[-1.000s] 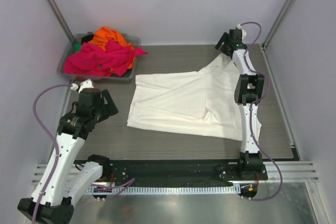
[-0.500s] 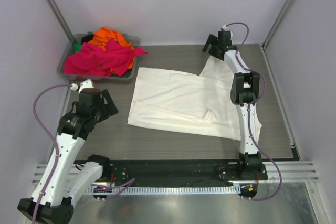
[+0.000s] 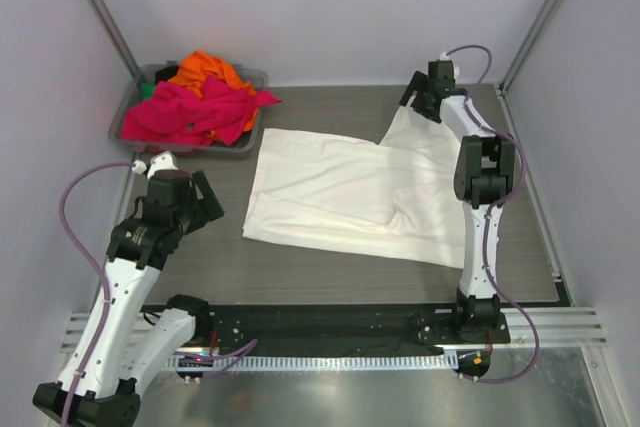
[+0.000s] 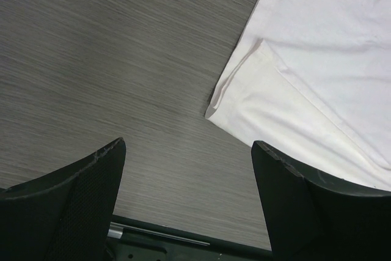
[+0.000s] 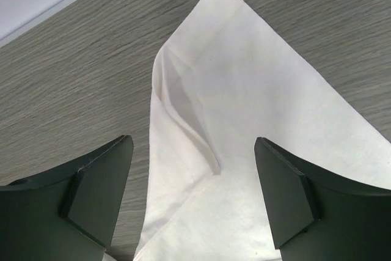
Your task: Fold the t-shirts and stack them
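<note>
Hovering above a cream t-shirt (image 3: 350, 192) on the desk (image 3: 300, 269).
Right claw (image 5: 194, 142) released over its far corner; left claw (image 4: 189, 145) released beside its near-left corner.

the right arm (image 3: 476, 172) covers the right edge of the cream-white t-shirt (image 3: 340, 192). both wrist views crop it. left of it, the pink t-shirt (image 3: 190, 115) and orange t-shirt (image 3: 205, 69) hide most of the grey bin (image 3: 127, 115); a green scrap (image 3: 148, 90) there is too small to tell.
</note>
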Robot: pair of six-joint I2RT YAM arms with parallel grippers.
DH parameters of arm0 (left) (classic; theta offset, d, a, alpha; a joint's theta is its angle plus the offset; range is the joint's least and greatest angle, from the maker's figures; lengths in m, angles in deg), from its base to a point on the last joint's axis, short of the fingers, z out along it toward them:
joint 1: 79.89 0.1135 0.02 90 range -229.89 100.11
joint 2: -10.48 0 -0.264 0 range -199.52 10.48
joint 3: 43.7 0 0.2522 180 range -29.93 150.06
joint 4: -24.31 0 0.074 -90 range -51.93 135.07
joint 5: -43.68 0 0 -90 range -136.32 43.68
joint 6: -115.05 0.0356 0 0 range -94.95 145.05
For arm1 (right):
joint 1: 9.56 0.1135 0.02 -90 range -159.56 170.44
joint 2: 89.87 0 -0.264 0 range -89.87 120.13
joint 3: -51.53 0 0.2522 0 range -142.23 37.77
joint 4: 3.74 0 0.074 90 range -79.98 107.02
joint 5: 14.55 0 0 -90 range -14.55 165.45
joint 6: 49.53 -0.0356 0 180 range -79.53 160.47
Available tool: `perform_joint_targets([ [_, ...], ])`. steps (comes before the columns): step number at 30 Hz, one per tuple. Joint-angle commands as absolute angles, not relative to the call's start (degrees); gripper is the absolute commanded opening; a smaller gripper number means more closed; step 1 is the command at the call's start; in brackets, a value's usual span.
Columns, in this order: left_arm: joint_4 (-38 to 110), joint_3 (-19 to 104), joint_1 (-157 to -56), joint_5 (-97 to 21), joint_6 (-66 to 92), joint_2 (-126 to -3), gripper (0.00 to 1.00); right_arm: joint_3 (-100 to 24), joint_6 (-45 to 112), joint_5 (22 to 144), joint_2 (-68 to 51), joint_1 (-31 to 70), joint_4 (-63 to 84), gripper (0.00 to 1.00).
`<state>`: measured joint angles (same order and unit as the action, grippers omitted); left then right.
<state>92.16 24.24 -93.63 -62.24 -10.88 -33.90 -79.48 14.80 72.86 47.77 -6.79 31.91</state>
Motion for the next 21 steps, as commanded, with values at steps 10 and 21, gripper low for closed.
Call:
perform_joint_targets([
  [10,91.16,24.03,-93.34,-63.20,-10.64,-32.76,0.84,-76.66,12.88,76.86,44.86,-5.16,30.15,0.65],
  [21,91.16,24.03,-93.25,-63.11,-10.73,-32.85,0.84,-80.61,14.37,73.72,48.11,-4.81,30.32,0.60],
])
